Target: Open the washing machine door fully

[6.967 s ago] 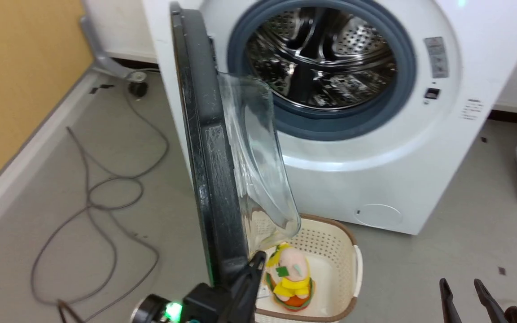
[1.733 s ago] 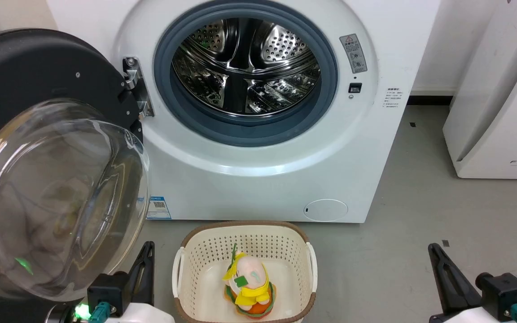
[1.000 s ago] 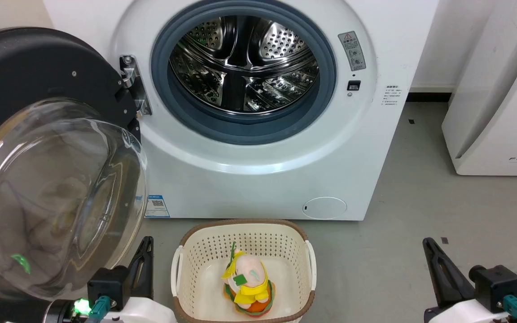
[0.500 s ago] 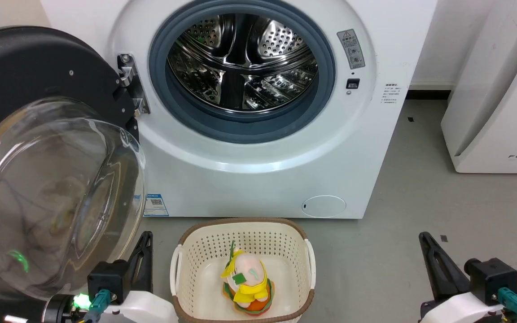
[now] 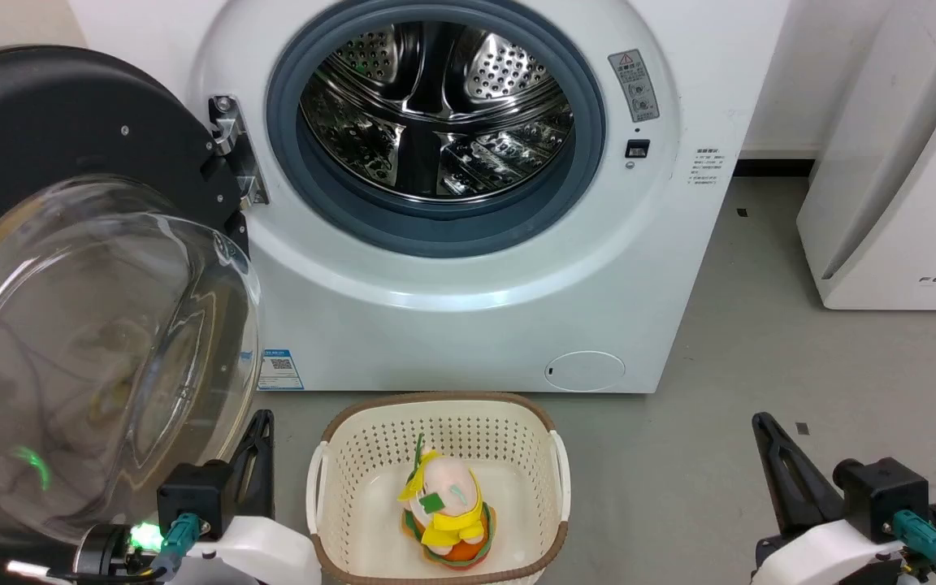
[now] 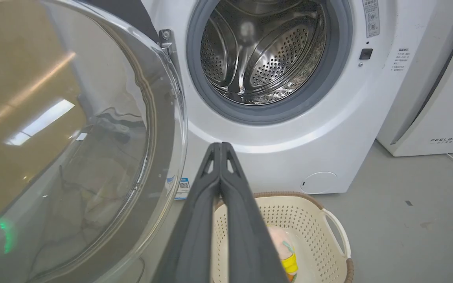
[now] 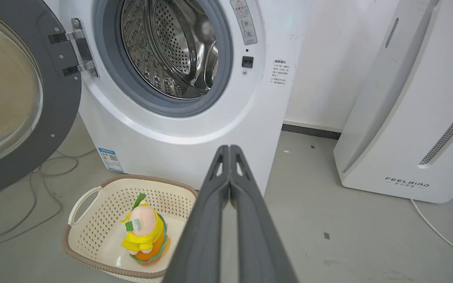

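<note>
The washing machine door (image 5: 94,349) stands swung wide to the left on its hinge (image 5: 228,150), with the clear glass bowl facing me and the matte black back (image 5: 70,114) behind it. The white washing machine (image 5: 468,325) shows its grey gasket and steel drum (image 5: 435,106) uncovered. My left gripper (image 5: 263,422) is shut and empty, low beside the door's lower edge without touching it. In the left wrist view its fingers (image 6: 220,149) are pressed together, with the door glass (image 6: 73,129) to their left. My right gripper (image 5: 762,422) is shut and empty at the lower right, its tips (image 7: 229,149) together.
A cream laundry basket (image 5: 439,404) holding a yellow and pink plush toy (image 5: 445,508) sits on the floor before the machine, between my grippers. A white appliance with grey lettering (image 5: 899,162) stands at the right. Grey cables (image 7: 34,184) lie under the door.
Since seven seconds ago the door has swung from edge-on to wide open, and my left gripper has come off its rim. Over the last second only the camera has drifted slightly.
</note>
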